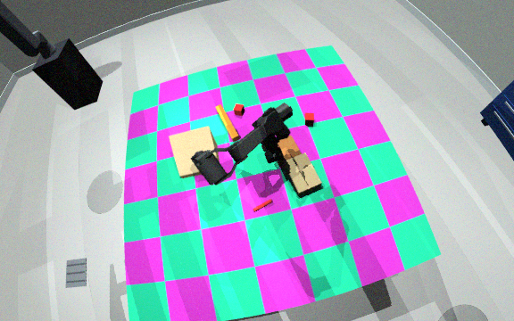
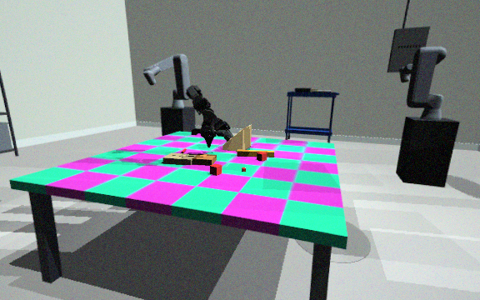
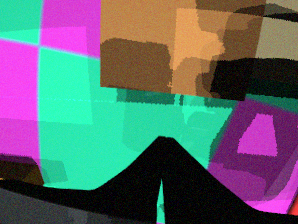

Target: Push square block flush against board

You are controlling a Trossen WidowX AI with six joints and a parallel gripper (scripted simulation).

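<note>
Gripper at my end of the feed: fingers together, nothing between them. Square orange-brown block: just beside the fingertips, apart from them. Tan board: past the block, the two seemingly end to end (shadow there, so I can't confirm full contact). Red stick: farther from the tips, flat on the checkered table.
</note>
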